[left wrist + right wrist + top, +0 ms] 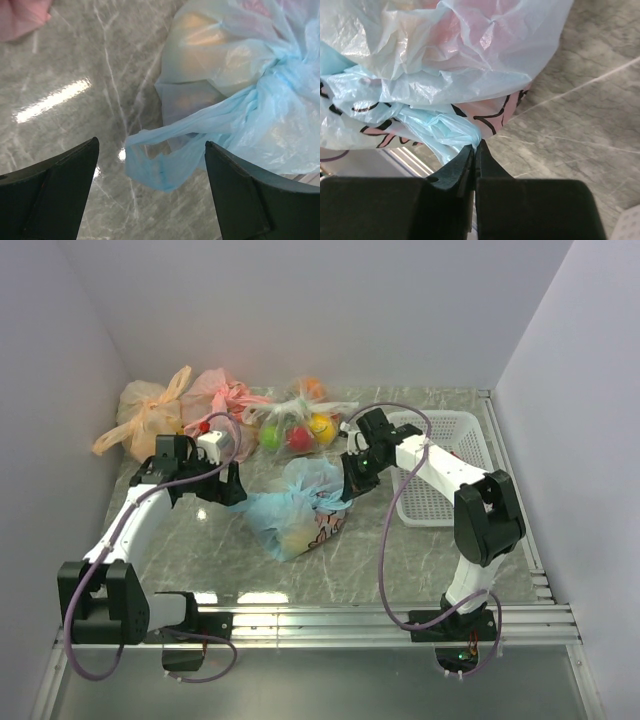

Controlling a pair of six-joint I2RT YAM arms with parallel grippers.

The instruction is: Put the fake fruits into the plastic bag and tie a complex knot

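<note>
The light blue plastic bag [300, 505] lies on the marble table between both arms, its handles bunched into a knot [281, 75]. Fake fruits show only as dim orange and yellow shapes through the plastic [200, 30]. My left gripper [232, 490] is open at the bag's left side. In the left wrist view [151, 145] a loose blue handle tail [160, 167] hangs between its fingers without being pinched. My right gripper [346, 490] is at the bag's right side. In the right wrist view [475, 145] it is shut on a thin twist of the blue bag [440, 127].
A clear bag [295, 430] with coloured toy fruits, a pink bag [220, 392] and an orange-yellow bag [150, 415] lie along the back wall. A white slotted basket [445, 475] stands at the right. A metal rail edges the table's front.
</note>
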